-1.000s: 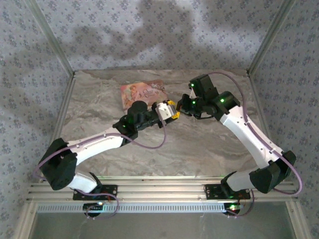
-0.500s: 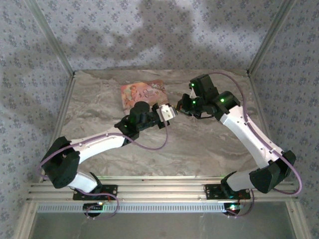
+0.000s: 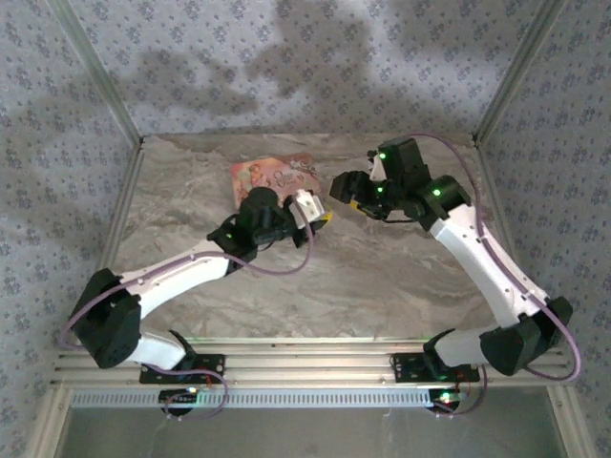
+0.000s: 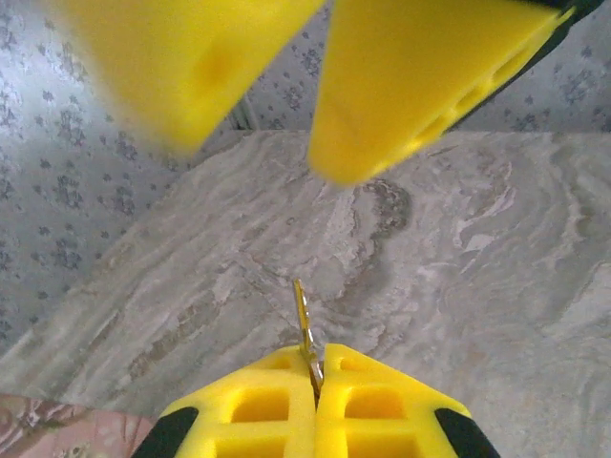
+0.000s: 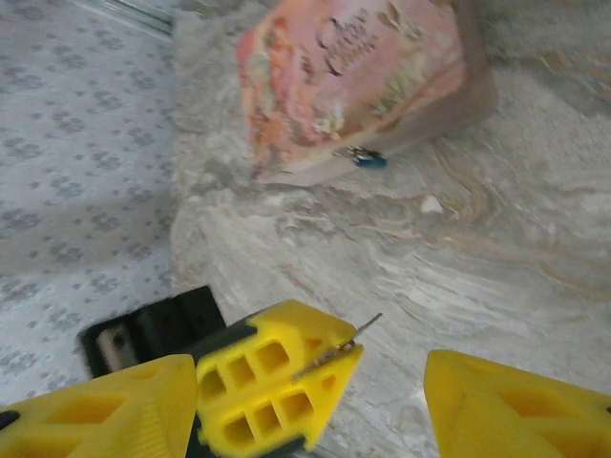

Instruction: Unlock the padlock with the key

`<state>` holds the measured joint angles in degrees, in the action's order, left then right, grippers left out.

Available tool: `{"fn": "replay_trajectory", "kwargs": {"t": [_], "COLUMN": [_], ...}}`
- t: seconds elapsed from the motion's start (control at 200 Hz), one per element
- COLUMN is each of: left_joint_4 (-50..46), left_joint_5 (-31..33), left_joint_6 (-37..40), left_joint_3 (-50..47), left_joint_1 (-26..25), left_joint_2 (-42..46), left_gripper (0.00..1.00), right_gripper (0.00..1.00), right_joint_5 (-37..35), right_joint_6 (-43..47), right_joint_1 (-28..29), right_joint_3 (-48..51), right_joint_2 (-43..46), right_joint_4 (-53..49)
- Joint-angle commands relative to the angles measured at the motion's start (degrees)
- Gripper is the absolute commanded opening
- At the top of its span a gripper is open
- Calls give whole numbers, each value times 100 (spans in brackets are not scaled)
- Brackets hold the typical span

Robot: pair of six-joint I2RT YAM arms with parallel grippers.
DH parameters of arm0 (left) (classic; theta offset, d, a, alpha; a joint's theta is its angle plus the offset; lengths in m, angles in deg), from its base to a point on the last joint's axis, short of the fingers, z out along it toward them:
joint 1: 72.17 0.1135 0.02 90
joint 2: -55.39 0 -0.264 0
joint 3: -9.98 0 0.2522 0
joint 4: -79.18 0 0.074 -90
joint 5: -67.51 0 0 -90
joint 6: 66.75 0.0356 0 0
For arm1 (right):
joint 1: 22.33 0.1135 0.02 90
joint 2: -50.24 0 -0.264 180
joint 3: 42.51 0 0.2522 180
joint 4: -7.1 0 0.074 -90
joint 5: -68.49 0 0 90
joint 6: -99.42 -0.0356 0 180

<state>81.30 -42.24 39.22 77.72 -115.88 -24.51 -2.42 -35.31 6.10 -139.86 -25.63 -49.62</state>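
The key is pinched by its head in the left end effector, whose fingers are pressed together on it, the thin shaft sticking straight out past the fingertips. Seen from the right wrist, that shaft slants up and to the right, while the padlock, a tiny blue body with a bit of metal at one end, lies on the worktop farther on, touching the lower edge of the pink box. So the padlock is well off the key's line, with bare worktop between them. The right end effector stands wide and grips nothing, a finger on either side of the left fingertips. In the overhead view the left end effector sits just beside the box's near right corner, so the key-holding arm looks the nearer one; the shaft would likely need to swing towards the padlock first.
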Motion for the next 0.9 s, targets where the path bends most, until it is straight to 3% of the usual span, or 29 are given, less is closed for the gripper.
{"fn": "replay_trajectory", "kwargs": {"t": [0.0, 0.135, 0.265, 0.45, 0.625, 0.894], "left_joint_4": [-511, -782, -953, -1811, -2844, -3205], "left_joint_5": [-1417, -3077, -4238, -4984, -5325, -5512], "left_joint_6": [-1064, -1906, -2308, -2042, -1486, -1283], "left_joint_3": [318, 573, 737, 1085, 1573, 1805], "left_joint_1": [457, 1117, 1531, 1632, 1585, 1497], "left_joint_2": [307, 359, 471, 637, 577, 383], "left_gripper": [0, 0, 0, 0, 0, 0], "right_gripper": [67, 66, 63, 55, 51, 45], "right_joint_5": [517, 1481, 2528, 3934, 4176, 4404], "right_joint_6": [802, 1948, 2545, 2883, 3268, 3304], "right_joint_1": [-208, -461, -549, -470, -183, 225], "right_joint_3": [255, 733, 539, 392, 248, 88], "right_joint_2": [650, 934, 666, 366, 253, -30], "right_joint_4": [973, 2244, 2324, 2560, 2294, 2187]}}
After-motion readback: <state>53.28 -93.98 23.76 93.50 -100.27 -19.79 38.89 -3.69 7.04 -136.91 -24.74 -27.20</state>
